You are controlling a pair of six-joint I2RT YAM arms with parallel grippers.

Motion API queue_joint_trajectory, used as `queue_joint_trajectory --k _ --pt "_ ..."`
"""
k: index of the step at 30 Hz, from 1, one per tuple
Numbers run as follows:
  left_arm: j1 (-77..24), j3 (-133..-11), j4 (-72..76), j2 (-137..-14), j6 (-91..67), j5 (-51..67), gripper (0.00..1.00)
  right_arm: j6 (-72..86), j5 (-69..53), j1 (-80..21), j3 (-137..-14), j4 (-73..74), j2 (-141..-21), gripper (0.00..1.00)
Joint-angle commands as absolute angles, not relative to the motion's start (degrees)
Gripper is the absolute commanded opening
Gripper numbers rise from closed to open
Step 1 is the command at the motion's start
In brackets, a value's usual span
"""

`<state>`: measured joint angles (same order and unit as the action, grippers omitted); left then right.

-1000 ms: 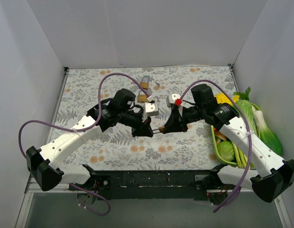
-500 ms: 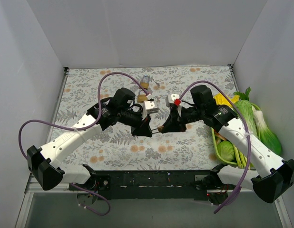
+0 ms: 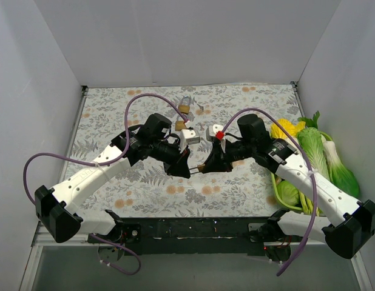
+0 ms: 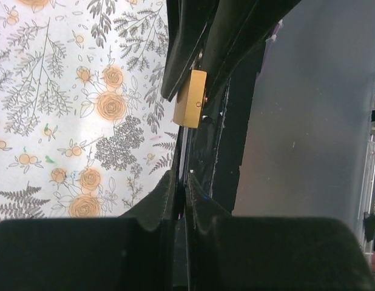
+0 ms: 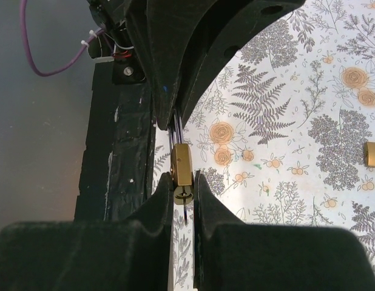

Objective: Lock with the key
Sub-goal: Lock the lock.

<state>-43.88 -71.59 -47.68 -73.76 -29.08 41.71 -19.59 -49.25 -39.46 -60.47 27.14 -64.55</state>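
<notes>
A small brass padlock [image 3: 199, 167] hangs in the air between my two grippers, above the flowered mat. My right gripper [image 5: 182, 182] is shut on its brass body [image 5: 181, 165], keyhole end toward the wrist camera. A thin dark sliver [image 5: 185, 212] juts from the keyhole; I cannot tell whether it is the key. My left gripper [image 4: 182, 182] is shut on the thin steel shackle [image 4: 183, 148], and the brass body [image 4: 190, 98] shows beyond it between the right gripper's fingers. In the top view the left gripper [image 3: 186, 168] and right gripper [image 3: 204, 166] nearly meet.
Two more brass padlocks [image 3: 184, 109] [image 3: 180, 125] lie on the mat behind the grippers; one shows in the right wrist view [image 5: 374, 154]. A green basket [image 3: 273, 182] with leafy vegetables [image 3: 324, 151] stands at the right edge. The black front rail [image 3: 193, 227] runs below.
The right gripper has moved left with the padlock, the shackle still spanning the gap to the left gripper. The left arm has shifted only slightly.
</notes>
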Motion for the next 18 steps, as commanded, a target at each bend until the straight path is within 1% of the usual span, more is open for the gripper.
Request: queue_joint_trajectory --k 1,5,14,18 --pt "-44.82 -74.53 -21.54 -72.51 -35.77 48.69 0.00 -17.58 -49.75 -45.35 -58.01 16.79 -66.62 0.01" --pt "-44.82 -73.57 -19.60 -72.07 -37.35 49.83 0.00 -16.70 -50.62 -45.96 -57.66 14.68 -67.15 0.01" --pt "-44.82 -71.28 -17.23 -70.66 -39.29 50.98 0.00 -21.27 -45.80 -47.37 -57.22 14.86 -65.92 0.01" --pt "-44.82 -70.32 -14.95 -70.05 -39.99 49.57 0.00 -20.13 -49.55 -47.37 -57.74 15.73 -66.35 0.01"
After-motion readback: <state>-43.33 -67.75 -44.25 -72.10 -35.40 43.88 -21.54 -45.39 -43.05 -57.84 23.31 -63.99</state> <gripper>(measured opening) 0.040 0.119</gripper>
